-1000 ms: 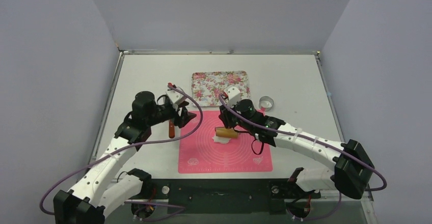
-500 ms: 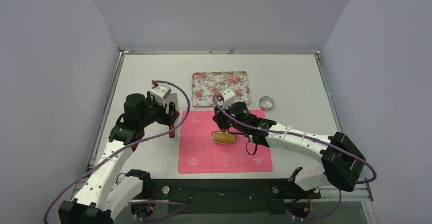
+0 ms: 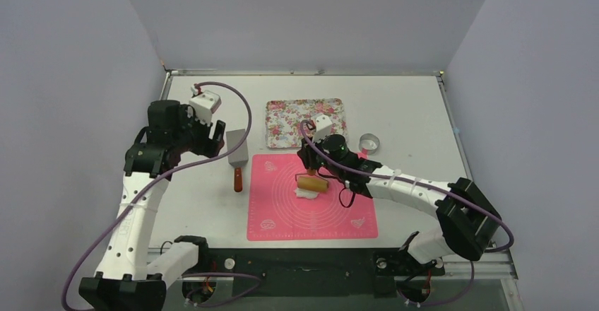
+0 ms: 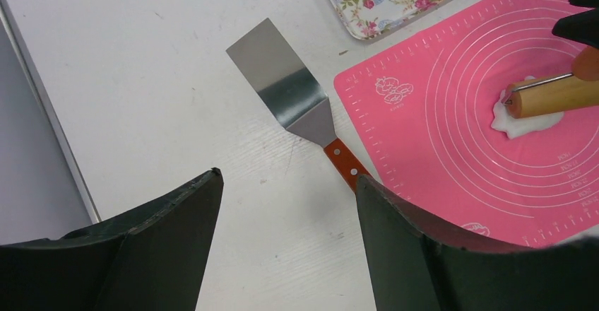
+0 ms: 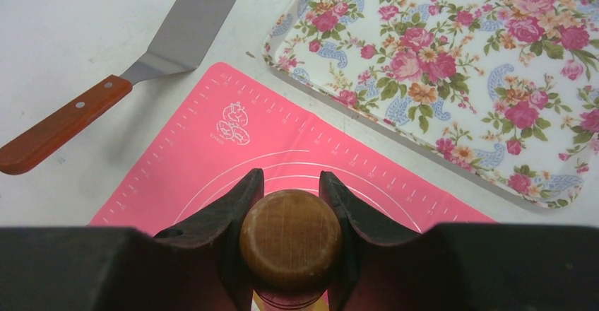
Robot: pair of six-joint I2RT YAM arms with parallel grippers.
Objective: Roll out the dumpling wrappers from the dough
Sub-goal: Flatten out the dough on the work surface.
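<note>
The right gripper [image 5: 291, 184] is clamped narrowly on the round wooden end of the rolling pin [image 3: 312, 182], one finger on each side of the knob. That grip probably lets the arm push the barrel along like a handle. The pin lies across the dough [image 4: 526, 121], which sits on the pink mat [image 3: 311, 219], a little toward the mat's far edge. The mat itself lies by the middle of the tabletop's near edge.

The left gripper [image 4: 287, 177] hangs wide open and empty above the left part of the tabletop, apparently parked clear of the rolling. Below it the spatula [image 4: 286, 88] lies flat just off the mat's left edge, blade pointing to the far edge (likely kept handy for lifting dough later). The flowered tray [image 3: 304, 121] and the ring cutter [image 3: 369, 142] wait beyond the mat's far edge, the cutter off the tray's right end.

Most of the dough is hidden under the pin; only a ragged white rim shows, so its thickness cannot be judged. The right wrist view shows no dough at all, and no cut wrappers are visible anywhere.
</note>
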